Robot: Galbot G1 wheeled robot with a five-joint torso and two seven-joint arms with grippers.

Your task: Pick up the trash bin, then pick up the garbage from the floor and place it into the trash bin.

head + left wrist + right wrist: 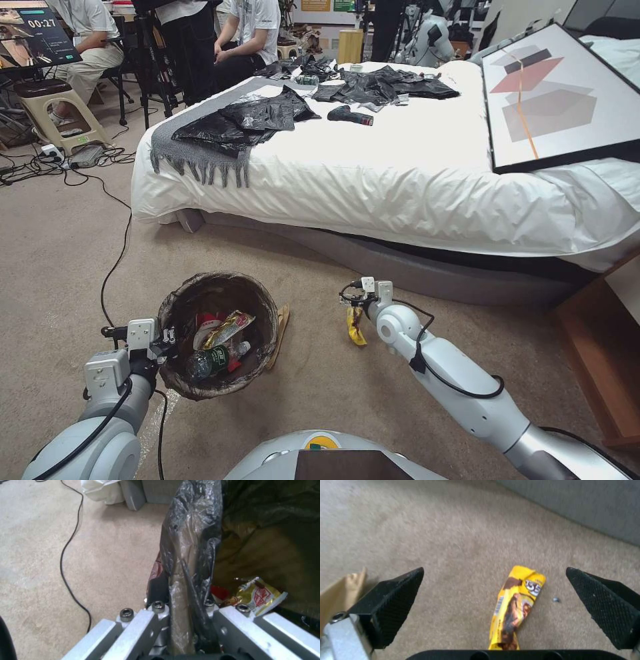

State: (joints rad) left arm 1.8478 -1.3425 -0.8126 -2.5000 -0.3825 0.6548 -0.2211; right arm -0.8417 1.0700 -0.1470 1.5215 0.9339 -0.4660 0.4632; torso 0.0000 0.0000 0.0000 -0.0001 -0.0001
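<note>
Head view: trash bin sits low on the beige carpet, left of centre, in front of the bed. Dark bag liner folded over its rim. Inside: a green-labelled plastic bottle, a gold foil wrapper and a red-and-white packet. Brown paper bag lies flat on the carpet, touching the bin's right side.

Left gripper at the bin's left rim. Left wrist view: its fingers are clamped on the lined rim, one on the outside, one on the inside. The gold wrapper lies just past the inner finger.

Right gripper is down near the carpet, to the right of the bin and apart from it, close to the bed base. Right wrist view: both black pads spread wide, nothing between them in contact. Yellow wrapper lies flat on the carpet between the pads, nearer the gripper's palm, touching neither. A small grey speck sits just beside it. An edge of the paper bag lies outside one pad.

On the bed: flat black plastic bags, a grey fringed throw, a framed picture leaning at the right. A black cable runs across the carpet left of the bin.
</note>
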